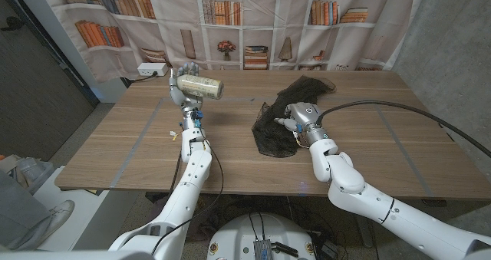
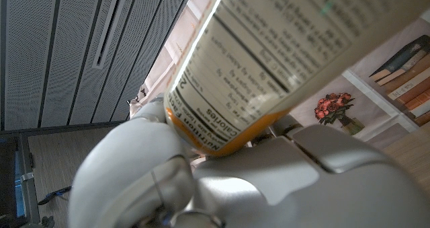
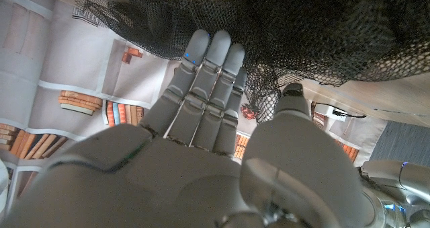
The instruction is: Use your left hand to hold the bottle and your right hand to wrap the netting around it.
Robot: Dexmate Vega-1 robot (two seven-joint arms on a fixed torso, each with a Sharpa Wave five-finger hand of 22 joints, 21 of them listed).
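Holding the bottle (image 1: 199, 86) on its side, your left hand (image 1: 182, 90) has it lifted above the desk (image 1: 360, 149), well to the left of the netting (image 1: 288, 110); the left wrist view shows the labelled body resting across the palm. Your right hand (image 1: 295, 120) sits at the netting, which lies in a dark heap on the desk, partly bunched under that hand. In the right wrist view the fingers (image 3: 211, 73) reach straight out with their tips against the mesh and the thumb beside a fold of it. I cannot tell whether any mesh is actually pinched.

From here the likeliest trouble is the netting itself. It is loose and open-weave, so fingertips could snag in the holes and drag the whole heap instead of lifting one edge. If you raise it without a real pinch, it will probably slip back to the desk. The bottle is smooth and held sideways, so a tug from the net could twist it in your left hand.

The desk beneath the netting is wood-grain planking. Behind it hangs a backdrop printed with bookshelves (image 1: 230, 18), and a power strip (image 1: 152, 71) lies near the bottle.
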